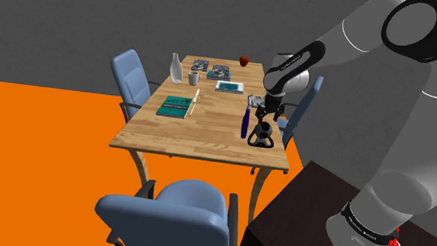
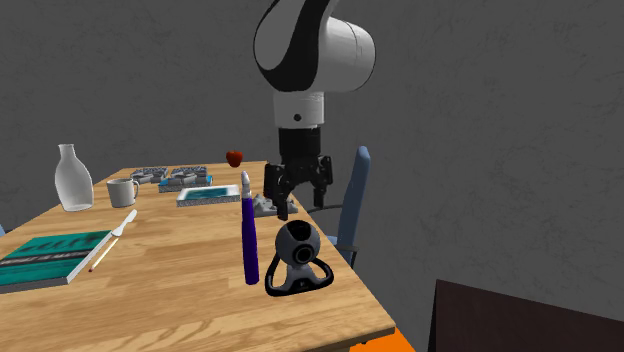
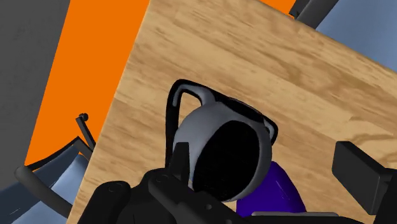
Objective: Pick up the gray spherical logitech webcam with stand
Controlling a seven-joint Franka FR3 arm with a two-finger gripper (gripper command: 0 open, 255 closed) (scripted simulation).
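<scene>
Webcam, grey ball on a black loop stand, sits upright on the desk, just beside the purple tube. Your jaws hang released directly above it, not touching. Mug and glass bottle stand well apart from that tube; contents can't be told.

Home dining spot: wooden table, blue chairs, mug, book.
</scene>
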